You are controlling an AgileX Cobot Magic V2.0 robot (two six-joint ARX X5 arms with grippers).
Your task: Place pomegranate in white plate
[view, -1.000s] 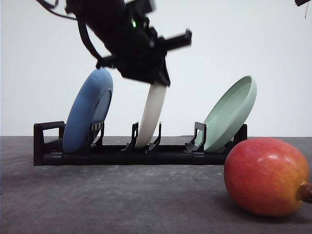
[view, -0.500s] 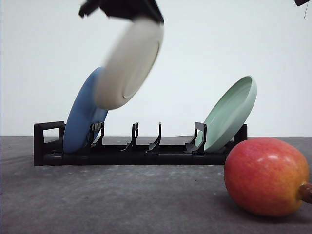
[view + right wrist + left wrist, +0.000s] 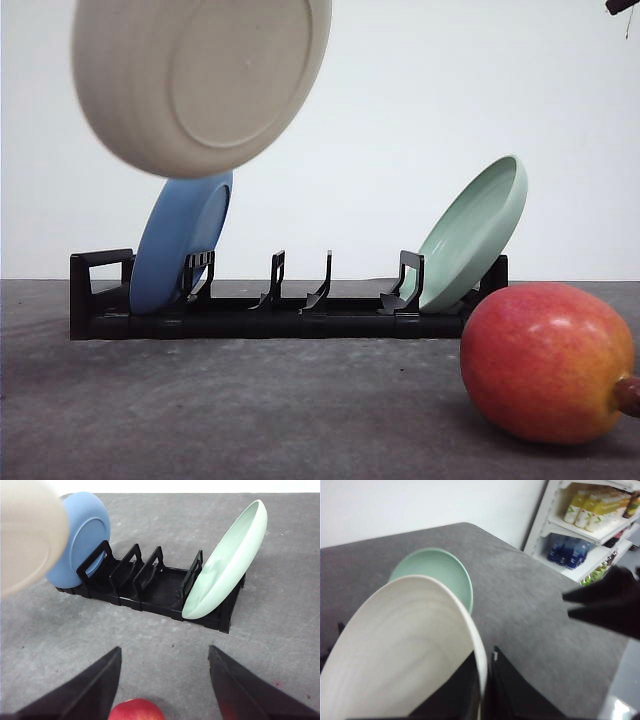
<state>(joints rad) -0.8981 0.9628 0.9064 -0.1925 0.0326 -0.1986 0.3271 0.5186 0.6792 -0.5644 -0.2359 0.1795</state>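
The pomegranate (image 3: 547, 362) lay on the grey counter (image 3: 250, 410) at the lower right of the front view, its brown crown nub pointing toward the right edge; in the right wrist view only its red top (image 3: 136, 709) showed at the bottom centre, between the two black fingers. The right gripper (image 3: 165, 680) had its jaws spread wide apart with nothing between them but the fruit below. The white plate (image 3: 200, 80) hung in the air at the upper left of the front view, its ringed underside facing the camera, well above the counter and overlapping the top of the blue plate (image 3: 180, 240) behind it. In the left wrist view the left gripper (image 3: 482, 687) had its jaws closed on the rim of the white plate (image 3: 405, 650), one black finger on each side of the edge. The black dish rack (image 3: 280, 305) stood across the middle of the front view, the blue plate upright in its left slot, the pale green plate (image 3: 475, 235) leaning in its right end, and the middle slots between them bare. A shelf with bottles (image 3: 590, 525) stood at the upper right of the left wrist view.
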